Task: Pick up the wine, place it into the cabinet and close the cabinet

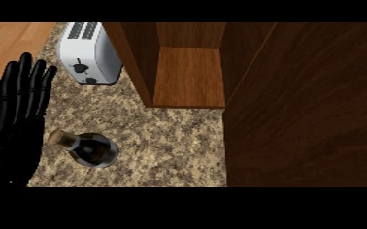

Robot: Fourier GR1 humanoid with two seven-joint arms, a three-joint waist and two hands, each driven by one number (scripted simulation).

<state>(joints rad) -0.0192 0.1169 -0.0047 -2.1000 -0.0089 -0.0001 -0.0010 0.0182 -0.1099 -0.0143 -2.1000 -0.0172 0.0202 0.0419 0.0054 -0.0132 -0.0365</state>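
Wine bottle (90, 149) stands on the bench (165, 140), left of the open cabinet (188, 75). Left hand (25, 97) rests nearby, fingers straight, holding nothing. A clumsy sideways grab could tip it.

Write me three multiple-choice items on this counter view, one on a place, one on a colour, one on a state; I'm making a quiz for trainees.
1. Where does the wine bottle stand?
A. inside the cabinet
B. on the granite counter, left of the cabinet
C. on top of the toaster

2. What colour is the toaster?
A. white
B. red
C. black

3. How is the cabinet now?
A. shut
B. open, with the bottle on its shelf
C. open, with its shelf bare

Answers:
1 B: the bottle stands on the counter near the left hand, apart from the cabinet.
2 A: its body is white, with dark slots and knobs.
3 C: the door is swung out to the right and the wooden shelf shows with nothing on it.
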